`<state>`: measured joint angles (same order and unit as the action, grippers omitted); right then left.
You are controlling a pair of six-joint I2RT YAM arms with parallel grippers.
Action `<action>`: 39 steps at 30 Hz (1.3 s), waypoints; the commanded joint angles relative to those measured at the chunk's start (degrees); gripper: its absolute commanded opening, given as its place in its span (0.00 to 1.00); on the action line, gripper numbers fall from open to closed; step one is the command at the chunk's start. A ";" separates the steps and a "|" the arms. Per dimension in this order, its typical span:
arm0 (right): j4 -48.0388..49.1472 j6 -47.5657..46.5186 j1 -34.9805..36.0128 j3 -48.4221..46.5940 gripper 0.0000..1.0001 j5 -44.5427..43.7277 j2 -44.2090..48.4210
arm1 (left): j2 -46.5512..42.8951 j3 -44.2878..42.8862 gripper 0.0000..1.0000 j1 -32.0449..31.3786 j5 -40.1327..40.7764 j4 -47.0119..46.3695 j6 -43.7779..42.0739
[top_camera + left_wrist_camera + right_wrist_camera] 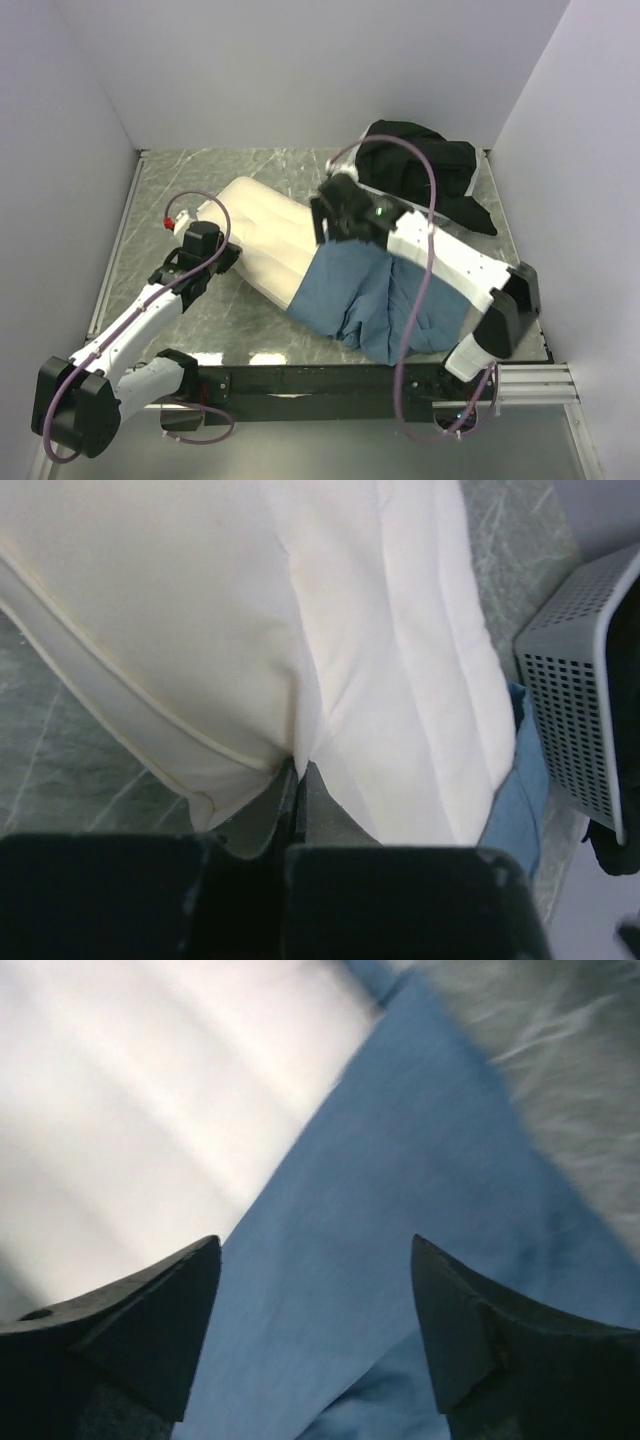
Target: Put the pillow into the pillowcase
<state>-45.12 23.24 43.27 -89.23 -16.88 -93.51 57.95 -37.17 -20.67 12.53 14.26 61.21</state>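
While the left gripper (300, 780) is pinched tight on a fold at the pillow's (250, 610) near edge, the right gripper (315, 1330) stands wide apart with nothing between its fingers (150, 1320). The pillow is cream-white, plump and softly creased, a piped seam running along its side just left of the closed fingers. Its far end sits inside the pillowcase (400, 1210), a wrinkled dusty-blue cloth lying directly under the spread right fingers, on the marbled table (200, 175).

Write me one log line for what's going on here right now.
pillow: partly inside pillowcase | left gripper: shut on pillow edge | right gripper: open above pillowcase | step: insertion unfinished
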 commanded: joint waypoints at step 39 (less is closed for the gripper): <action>-14.41 5.04 17.82 -21.83 0.27 -9.31 -3.81 | -12.07 -11.80 0.01 -15.28 17.17 9.73 1.07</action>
<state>-57.12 25.78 61.25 -125.49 -22.94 -101.80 46.78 -48.14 -35.83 25.63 24.03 59.20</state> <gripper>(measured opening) 0.217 0.009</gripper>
